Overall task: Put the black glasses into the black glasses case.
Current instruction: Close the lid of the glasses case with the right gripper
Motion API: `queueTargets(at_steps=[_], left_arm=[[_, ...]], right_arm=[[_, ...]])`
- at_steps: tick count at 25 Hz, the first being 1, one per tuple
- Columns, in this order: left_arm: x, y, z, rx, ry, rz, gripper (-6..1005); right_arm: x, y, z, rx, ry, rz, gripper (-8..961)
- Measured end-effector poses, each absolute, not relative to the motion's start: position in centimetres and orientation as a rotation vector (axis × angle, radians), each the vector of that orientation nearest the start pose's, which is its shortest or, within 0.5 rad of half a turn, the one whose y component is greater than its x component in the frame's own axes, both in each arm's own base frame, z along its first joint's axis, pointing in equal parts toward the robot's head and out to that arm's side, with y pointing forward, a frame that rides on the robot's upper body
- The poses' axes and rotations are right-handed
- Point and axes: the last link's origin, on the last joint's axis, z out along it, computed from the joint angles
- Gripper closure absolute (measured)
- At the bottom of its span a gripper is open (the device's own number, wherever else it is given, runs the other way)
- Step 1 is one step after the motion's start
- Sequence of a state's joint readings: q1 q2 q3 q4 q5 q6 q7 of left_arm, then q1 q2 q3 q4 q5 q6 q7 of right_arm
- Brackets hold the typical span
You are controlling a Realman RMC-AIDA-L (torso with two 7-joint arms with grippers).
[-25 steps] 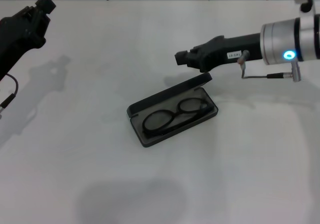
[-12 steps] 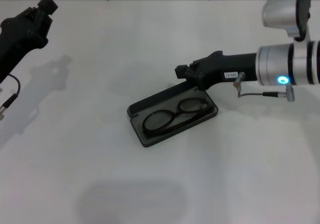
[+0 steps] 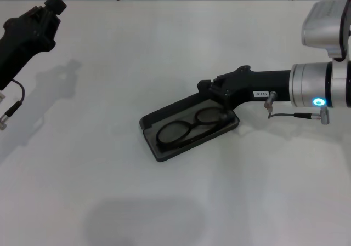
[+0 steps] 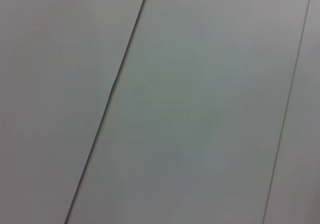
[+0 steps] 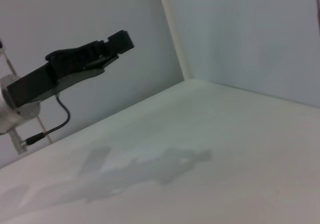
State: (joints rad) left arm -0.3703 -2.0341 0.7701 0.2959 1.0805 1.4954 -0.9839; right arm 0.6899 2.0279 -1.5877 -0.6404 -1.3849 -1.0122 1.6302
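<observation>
1. Glasses sit inside the open black case near the middle of the white table in the head view, lenses up, frame running along the length of the case.
2. We see the case lying at a slant on the table, its lid on the far side and tipped low, not closed over the glasses.
3. We see the right gripper reaching in from the right side, low over the far right end of the case, right at the lid edge. It is clenched, but we cannot tell whether it touches the lid, since its tips merge with the black of the case.
4. Right arm has a silver cuff with a blue light and a thin cable hanging under it.
5. We see the left gripper raised at the far left of the table, well apart from the case, carrying nothing. It shows again in the right wrist view against a pale wall, where it looks clenched with nothing in it.
6. Left wrist view gives us only a plain pale surface with two thin dark seams, no task things in it.
</observation>
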Motion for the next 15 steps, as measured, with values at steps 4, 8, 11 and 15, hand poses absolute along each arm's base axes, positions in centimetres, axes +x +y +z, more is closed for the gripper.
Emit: queueTargets(at_steps=[4, 8, 11, 15], left_arm=[[-30.9, 31.7, 4.4, -1.872, -0.641, -1.226, 957], [-30.8, 31.7, 4.3, -1.873, -0.641, -1.226, 957], [-30.8, 31.7, 4.3, -1.873, -0.642, -1.226, 956], [-30.7, 31.9, 4.3, -1.874, -0.641, -1.225, 956]], right_arm=[[16.7, 37.8, -7.9, -2.806, 0.648, 0.583, 933], [16.8, 37.5, -7.9, -2.816, 0.654, 0.588, 933], [17.1, 37.3, -7.9, -2.822, 0.658, 0.589, 933], [17.7, 36.8, -7.9, -2.824, 0.661, 0.59, 934]])
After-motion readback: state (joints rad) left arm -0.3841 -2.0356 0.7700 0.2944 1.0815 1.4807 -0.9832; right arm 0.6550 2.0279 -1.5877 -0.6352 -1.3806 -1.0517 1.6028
